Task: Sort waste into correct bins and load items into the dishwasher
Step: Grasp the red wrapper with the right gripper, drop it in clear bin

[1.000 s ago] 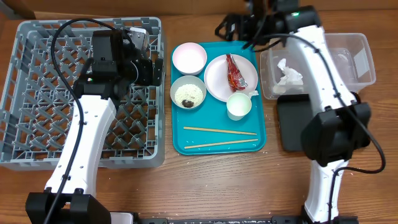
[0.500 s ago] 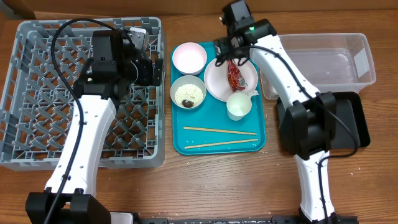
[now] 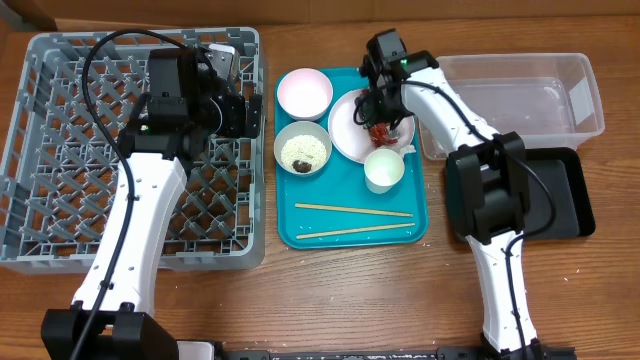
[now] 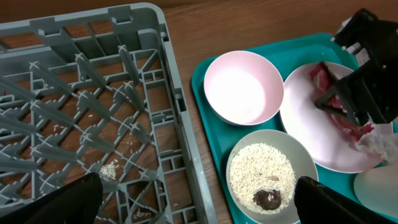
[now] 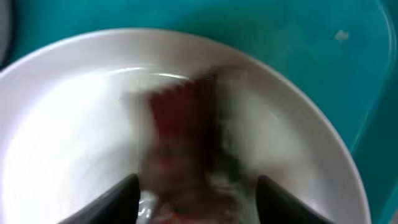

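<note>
Filling the table's 9 o'clock side: large grey dish rack, lattice floor bare. Stretching up over it from 6 o'clock, the left arm, holding the left gripper above the rack's 3 o'clock wall, fingers spread wide apart and gripping nothing.

Rising from 5 o'clock and bending back toward the centre, the right arm, pointing the right gripper down onto the round plate. Straddling the red snack wrapper, fingers apart on either side of it; blur hiding whether they are touching it.

Lying at centre: teal serving tray, carrying the plate at its 1 o'clock. Sitting at 3 o'clock of that tray: clear plastic tub, black tray just at its 6 o'clock.

Standing on the teal tray: pinkish bowl at 11 o'clock, grey-green bowl holding rice and a brown scrap, white cup beside the plate, two chopsticks at 6 o'clock. Resting beside the wrapper: crumpled white paper.
</note>
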You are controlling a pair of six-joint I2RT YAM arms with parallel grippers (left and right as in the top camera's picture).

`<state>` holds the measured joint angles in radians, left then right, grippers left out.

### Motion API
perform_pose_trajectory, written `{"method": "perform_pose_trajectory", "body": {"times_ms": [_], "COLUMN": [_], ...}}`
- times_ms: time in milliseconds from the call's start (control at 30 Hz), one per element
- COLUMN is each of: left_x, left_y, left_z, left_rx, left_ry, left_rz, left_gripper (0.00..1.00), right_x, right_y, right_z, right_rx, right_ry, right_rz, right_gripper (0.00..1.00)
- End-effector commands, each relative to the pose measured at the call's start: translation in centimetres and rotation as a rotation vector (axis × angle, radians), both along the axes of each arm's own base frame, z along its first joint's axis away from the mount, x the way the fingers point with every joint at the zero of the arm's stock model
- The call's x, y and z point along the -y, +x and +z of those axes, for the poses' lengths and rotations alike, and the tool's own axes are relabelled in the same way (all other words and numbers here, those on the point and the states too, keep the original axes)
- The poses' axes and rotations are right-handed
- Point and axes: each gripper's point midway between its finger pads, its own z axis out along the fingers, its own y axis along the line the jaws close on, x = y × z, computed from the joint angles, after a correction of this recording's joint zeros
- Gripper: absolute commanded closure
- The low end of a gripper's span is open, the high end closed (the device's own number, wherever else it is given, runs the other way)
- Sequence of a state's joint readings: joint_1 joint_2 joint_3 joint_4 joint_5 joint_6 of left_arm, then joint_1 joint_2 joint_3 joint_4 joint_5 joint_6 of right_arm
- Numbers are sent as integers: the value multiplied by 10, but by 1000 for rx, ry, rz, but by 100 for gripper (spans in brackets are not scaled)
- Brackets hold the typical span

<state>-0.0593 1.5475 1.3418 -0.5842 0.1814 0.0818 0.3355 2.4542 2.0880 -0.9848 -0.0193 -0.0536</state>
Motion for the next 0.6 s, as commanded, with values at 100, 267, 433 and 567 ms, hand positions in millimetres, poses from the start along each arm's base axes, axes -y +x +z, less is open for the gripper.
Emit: {"method": "perform_pose_trajectory", "body": {"times_ms": [100,267,433,567], "left_x": [-1,-1,-1,-1], "left_y": [3,3,3,3], "left_z": [8,8,8,8], "left_rx": [22,22,22,22], "left_ry": [10,10,10,10], "left_rz": [0,0,0,0], "left_gripper": [0,0,0,0], "right_x": [-1,-3,25,100], "right_y": [-11,-4,3,-1], "right_z": [-14,42,144,190], "right_rx": [-53,-2,116,194], "right_ry": [3,36,93,64], "right_rz": [5,-46,-303,-652], "right_gripper": [96,96,96,96]}}
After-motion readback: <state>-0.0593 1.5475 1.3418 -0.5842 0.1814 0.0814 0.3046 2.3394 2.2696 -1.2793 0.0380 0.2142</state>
